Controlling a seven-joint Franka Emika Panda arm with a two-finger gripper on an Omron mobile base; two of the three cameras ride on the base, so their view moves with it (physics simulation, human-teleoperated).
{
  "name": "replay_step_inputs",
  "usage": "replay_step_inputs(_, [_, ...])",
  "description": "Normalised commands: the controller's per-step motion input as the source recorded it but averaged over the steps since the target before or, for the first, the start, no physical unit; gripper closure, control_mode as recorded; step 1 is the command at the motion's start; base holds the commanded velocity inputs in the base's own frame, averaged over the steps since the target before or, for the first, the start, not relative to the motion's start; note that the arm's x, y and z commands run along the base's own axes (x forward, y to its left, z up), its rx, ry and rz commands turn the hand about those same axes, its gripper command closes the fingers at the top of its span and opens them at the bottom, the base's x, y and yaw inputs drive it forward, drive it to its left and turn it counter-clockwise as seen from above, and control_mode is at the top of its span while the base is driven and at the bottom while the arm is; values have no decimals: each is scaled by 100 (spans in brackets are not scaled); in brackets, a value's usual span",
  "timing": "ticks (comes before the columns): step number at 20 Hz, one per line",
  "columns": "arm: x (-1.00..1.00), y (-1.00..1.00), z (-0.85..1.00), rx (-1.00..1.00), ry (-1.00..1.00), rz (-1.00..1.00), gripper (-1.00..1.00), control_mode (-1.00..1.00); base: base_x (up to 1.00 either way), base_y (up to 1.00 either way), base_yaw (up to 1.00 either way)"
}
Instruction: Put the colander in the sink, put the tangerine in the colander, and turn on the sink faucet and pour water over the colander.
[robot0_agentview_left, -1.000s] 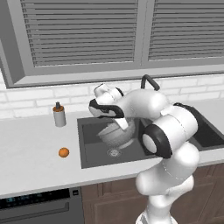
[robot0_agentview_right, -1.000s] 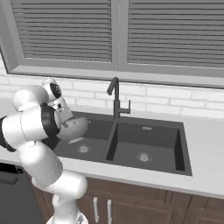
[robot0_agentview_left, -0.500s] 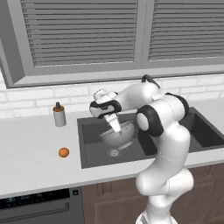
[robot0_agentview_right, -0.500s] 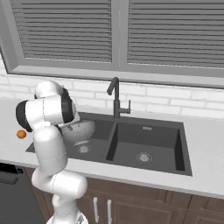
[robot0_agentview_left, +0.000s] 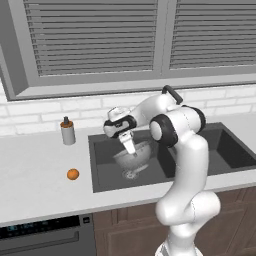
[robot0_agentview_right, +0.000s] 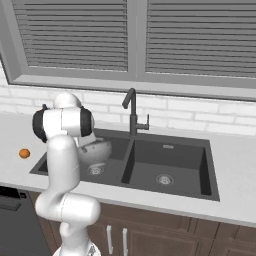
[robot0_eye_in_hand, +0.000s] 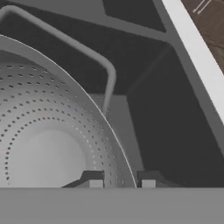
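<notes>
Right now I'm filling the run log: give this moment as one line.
step: placing colander | fingers: clamped on its rim | colander: in left basin of sink | tangerine: on counter

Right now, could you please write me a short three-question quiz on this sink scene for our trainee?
1. True or false: the tangerine lies inside the colander.
2. Which basin of the sink holds the colander? A) the left one B) the right one
3. What is the hand shut on?

Key:
1. False; it lies on the counter, left of the sink.
2. A.
3. The colander's rim, as the hand view shows.
</notes>
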Motion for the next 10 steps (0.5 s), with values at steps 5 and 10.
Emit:
replay_step_inputs(5, [19, 0, -52, 0, -24, 0, 100, -100, 0, 0, 0])
replay_step_inputs(10, [17, 0, -56, 4, -28, 0, 100, -100, 0, 0, 0])
